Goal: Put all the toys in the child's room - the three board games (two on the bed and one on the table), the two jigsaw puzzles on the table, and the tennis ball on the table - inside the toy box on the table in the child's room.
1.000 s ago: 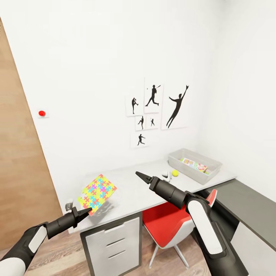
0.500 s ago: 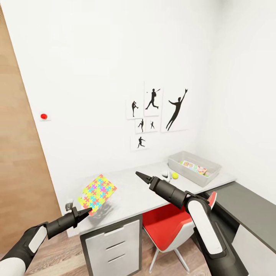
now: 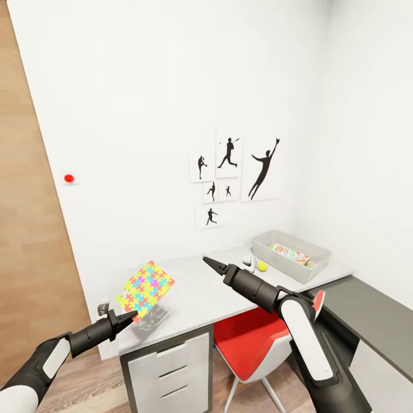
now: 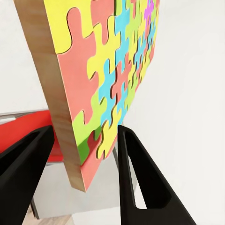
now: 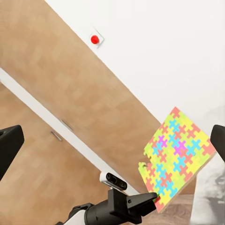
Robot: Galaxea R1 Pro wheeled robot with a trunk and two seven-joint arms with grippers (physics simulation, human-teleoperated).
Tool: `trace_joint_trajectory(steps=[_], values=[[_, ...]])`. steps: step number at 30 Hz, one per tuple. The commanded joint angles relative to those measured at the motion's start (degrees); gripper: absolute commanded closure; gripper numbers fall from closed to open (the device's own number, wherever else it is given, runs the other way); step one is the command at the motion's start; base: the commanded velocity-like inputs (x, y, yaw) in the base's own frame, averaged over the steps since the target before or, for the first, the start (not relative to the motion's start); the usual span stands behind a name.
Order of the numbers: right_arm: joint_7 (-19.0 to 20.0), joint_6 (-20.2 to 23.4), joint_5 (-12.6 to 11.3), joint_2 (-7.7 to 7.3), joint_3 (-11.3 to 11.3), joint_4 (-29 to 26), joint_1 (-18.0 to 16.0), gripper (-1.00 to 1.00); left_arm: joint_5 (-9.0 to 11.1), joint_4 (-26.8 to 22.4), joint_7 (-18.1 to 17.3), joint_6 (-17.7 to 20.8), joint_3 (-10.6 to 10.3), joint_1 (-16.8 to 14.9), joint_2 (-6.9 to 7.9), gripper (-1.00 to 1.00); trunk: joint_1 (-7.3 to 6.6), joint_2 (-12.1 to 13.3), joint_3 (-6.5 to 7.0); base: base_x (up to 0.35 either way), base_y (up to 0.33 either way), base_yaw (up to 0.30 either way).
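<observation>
The left tool (image 3: 127, 317) grips one corner of a puzzle (image 3: 145, 289), held tilted in the air above the desk's (image 3: 201, 292) near end; its fingers (image 4: 136, 173) press on both faces. The right tool (image 3: 207, 264) hangs over the desk, empty, fingers spread wide. The ball (image 3: 262, 265) lies just beside the bin (image 3: 291, 255), which holds a colourful game box (image 3: 291, 254).
</observation>
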Motion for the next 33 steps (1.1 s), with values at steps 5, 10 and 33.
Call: trace_joint_trajectory(steps=[5, 10, 33], values=[[0.47, 0.25, 0.06, 0.03, -0.09, -0.03, -0.02, -1.0, 0.1, 0.04, 0.02, 0.41, 0.08, -0.02, 0.0, 1.0, 0.02, -0.04, 0.11, 0.0, 0.0, 0.026], [0.49, 0.25, 0.06, 0.03, -0.15, 0.0, -0.02, -1.0, 0.08, 0.04, 0.04, 0.44, 0.08, -0.02, -0.04, 1.0, 0.02, -0.04, 0.03, 0.0, 0.0, 0.003], [0.54, 0.29, 0.06, 0.04, -0.11, 0.0, -0.04, -1.0, 0.14, 0.04, 0.04, 0.35, 0.01, -0.02, -0.06, 1.0, 0.02, -0.04, -1.73, 0.0, 0.0, 0.0]])
